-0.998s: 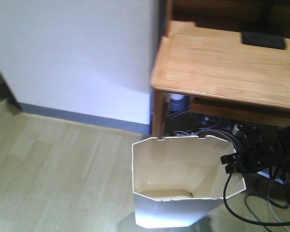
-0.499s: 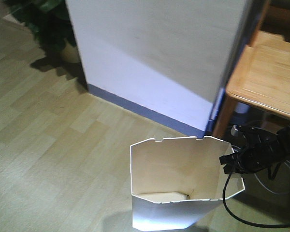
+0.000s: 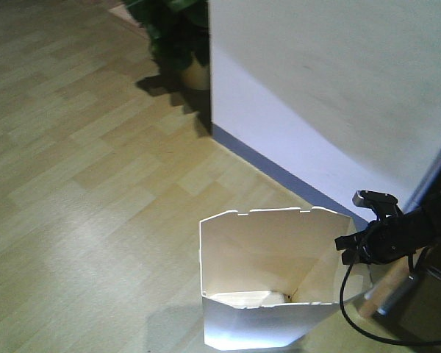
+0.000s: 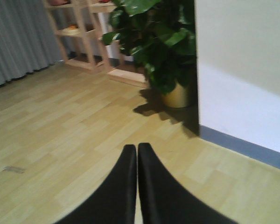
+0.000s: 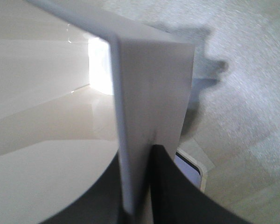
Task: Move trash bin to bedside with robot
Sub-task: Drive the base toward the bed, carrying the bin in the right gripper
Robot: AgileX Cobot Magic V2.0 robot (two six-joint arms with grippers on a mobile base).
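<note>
The trash bin [image 3: 272,250], moving along with the turning robot, was judged light, thin-walled and flexible, its right rim being pinched by the fingers [image 5: 172,196] of the right gripper [image 3: 348,250], while those of the left gripper [image 4: 137,158] were pressed together.

The floor [image 3: 95,184] is pale wood-look planking laid in staggered strips, with a soft sheen where the light falls. A leafy plant [image 3: 178,37] in a tan pot [image 4: 177,95] stands on it right at the corner of a white wall [image 3: 338,95], and its shadow falls on the planks beside it. A grey-blue skirting [image 3: 279,173] runs where wall meets floor. Behind the plant a light wooden shelf unit [image 4: 86,32] stands on the floor, near a grey curtain [image 4: 18,42] that hangs down to it. A small dark mark [image 4: 14,169] lies on the open planks. The white trash bin [image 3: 268,294] has its base cut off by the frame, so contact with the floor cannot be told.
</note>
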